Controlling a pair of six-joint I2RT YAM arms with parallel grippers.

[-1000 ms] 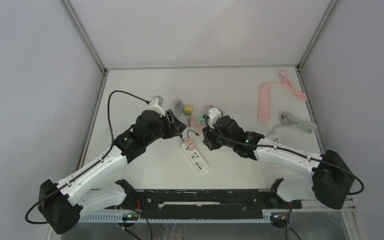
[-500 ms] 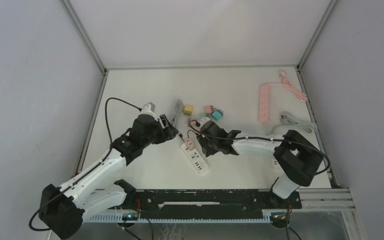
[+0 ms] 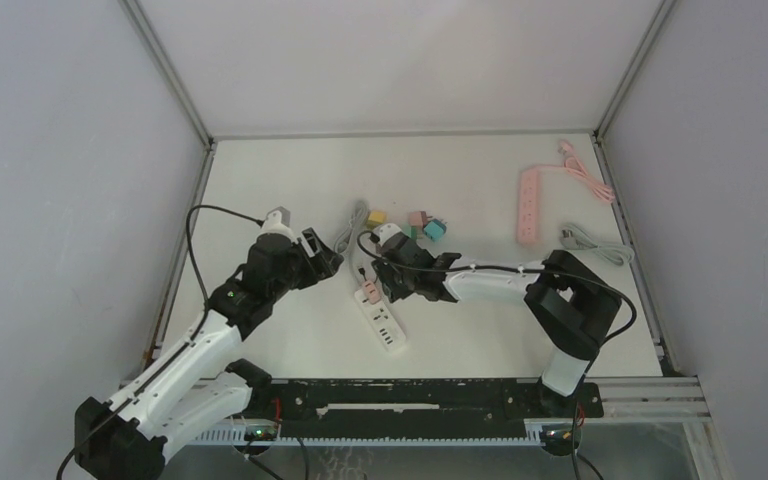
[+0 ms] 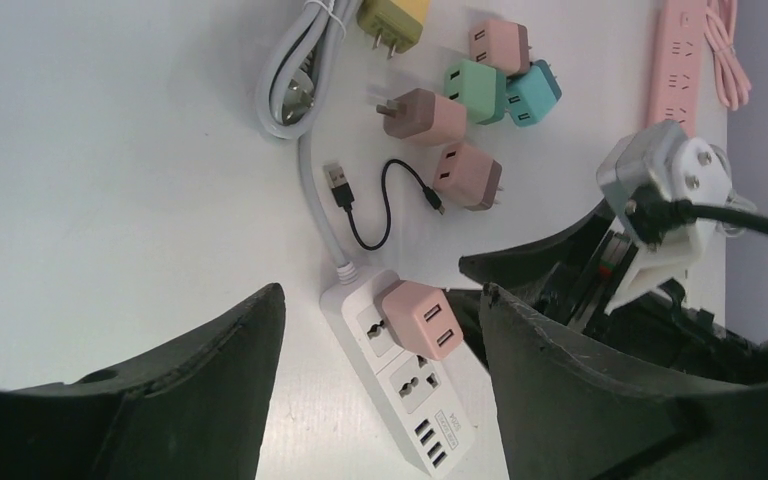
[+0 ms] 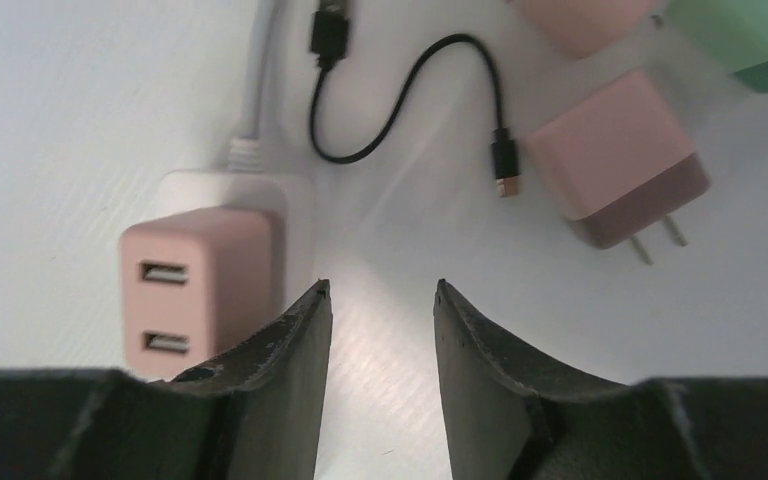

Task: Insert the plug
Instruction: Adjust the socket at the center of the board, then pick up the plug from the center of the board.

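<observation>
Near the middle of the surface [image 3: 280, 170], a little toward the near edge: a white power strip [image 3: 388, 325], lying slantwise. Seated in the socket at its far end, a pink plug [image 3: 368, 293], with two USB ports facing up.

To the left of the plug, clear of it: the left fingers [image 4: 170, 400], spread wide, holding nothing. Seen between them in the wrist view, most of the strip, with its plug, farther off.

Just right of the plug, low over the surface: the right fingers [image 5: 275, 390], parted, with an empty gap and bare surface between. Close against the plug's edge on one side; contact impossible to tell.

Beyond the strip's far end: a short black USB cable [image 4: 337, 181], loose and curled, and a bundled white cord [image 4: 295, 80] running back to the strip. Farther toward the far edge, a cluster of loose chargers [image 4: 428, 117] in yellow, green, teal and dusty pink.

Near the right edge, toward the far right corner: a pink power strip [image 3: 529, 205] with its cord. Nearer along that edge, a coiled grey cable [image 3: 590, 245].
</observation>
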